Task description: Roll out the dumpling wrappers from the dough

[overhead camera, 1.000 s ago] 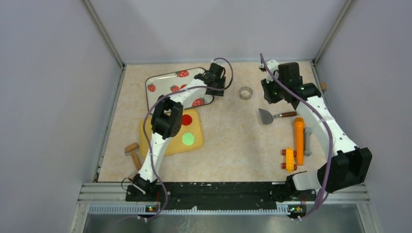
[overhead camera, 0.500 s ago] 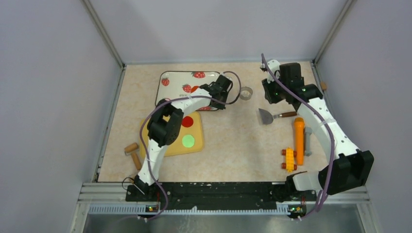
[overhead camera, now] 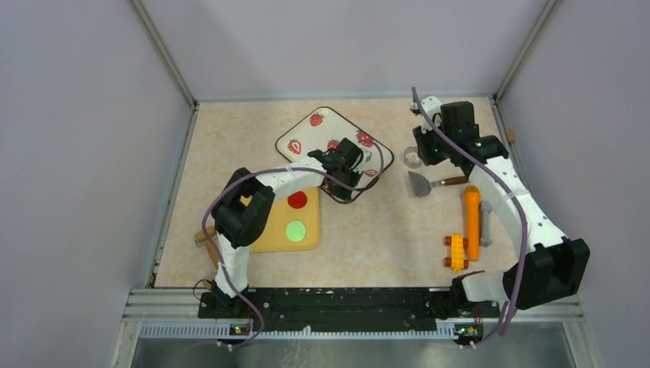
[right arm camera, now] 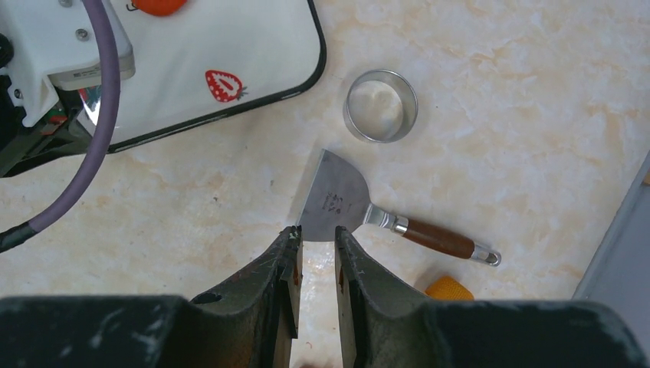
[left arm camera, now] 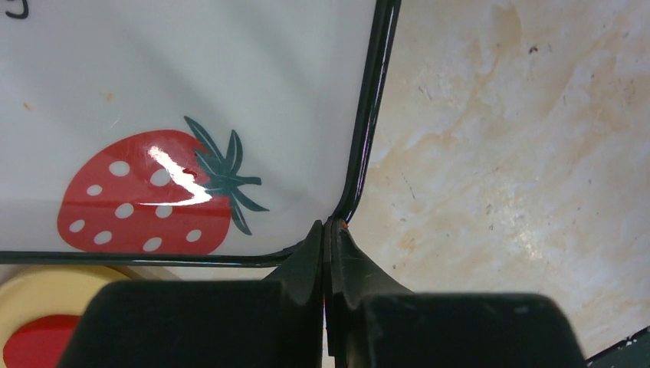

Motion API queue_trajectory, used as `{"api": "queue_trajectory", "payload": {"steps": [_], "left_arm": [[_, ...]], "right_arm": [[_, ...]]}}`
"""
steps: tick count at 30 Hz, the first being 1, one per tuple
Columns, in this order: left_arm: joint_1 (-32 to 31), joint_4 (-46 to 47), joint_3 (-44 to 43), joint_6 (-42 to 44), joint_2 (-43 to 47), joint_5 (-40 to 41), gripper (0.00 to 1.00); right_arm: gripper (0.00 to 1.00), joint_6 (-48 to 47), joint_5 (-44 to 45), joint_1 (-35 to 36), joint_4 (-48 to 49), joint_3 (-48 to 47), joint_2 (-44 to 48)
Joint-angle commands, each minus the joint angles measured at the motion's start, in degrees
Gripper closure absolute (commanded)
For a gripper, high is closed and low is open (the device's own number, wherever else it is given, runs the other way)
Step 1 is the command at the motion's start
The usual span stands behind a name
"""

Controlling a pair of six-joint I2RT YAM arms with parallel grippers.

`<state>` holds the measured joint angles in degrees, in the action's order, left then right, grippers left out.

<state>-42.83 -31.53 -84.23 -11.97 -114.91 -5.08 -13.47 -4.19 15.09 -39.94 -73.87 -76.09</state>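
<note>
At the corner of the tray [left arm camera: 370, 115], my left claw [left arm camera: 328, 230] is pinched tight on its rim.
The dough [right arm camera: 157, 6] lies on that tray beside my left wrist, nearer this arm; my right claw [right arm camera: 316, 241], narrowly parted and empty, hangs over the scraper [right arm camera: 337, 195].

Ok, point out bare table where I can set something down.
Bare table lies between the yellow board and the orange rolling pin, and also far left, behind the board beside the strawberry tray. Crowded: the right side around the scraper.
</note>
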Motion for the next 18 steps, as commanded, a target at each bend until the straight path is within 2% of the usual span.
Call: {"api": "queue_trajectory", "payload": {"steps": [1, 4, 9, 12, 18], "left_arm": [[-0.6, -4.6, 4.6, 3.5, 1.5, -3.3, 1.0], [-0.7, -4.1, 7.9, 5.1, 4.4, -3.7, 1.0], [-2.4, -2.5, 15.2, 15.4, 9.3, -9.1, 1.0], [-4.3, -1.5, 19.0, 20.6, 12.2, -9.7, 1.0], [-4.7, -3.4, 20.9, 22.3, 14.6, -12.7, 1.0]], "right_arm": [[0.76, -0.5, 0.4, -0.5, 1.9, 0.0, 2.1], [0.76, -0.6, 0.6, -0.5, 2.2, 0.1, 2.1], [0.76, -1.2, 0.5, -0.5, 2.3, 0.0, 1.6], [0.76, -1.1, 0.4, -0.6, 2.6, 0.2, 1.2], [0.76, -1.0, -0.4, -0.6, 2.3, 0.1, 0.0]]}}
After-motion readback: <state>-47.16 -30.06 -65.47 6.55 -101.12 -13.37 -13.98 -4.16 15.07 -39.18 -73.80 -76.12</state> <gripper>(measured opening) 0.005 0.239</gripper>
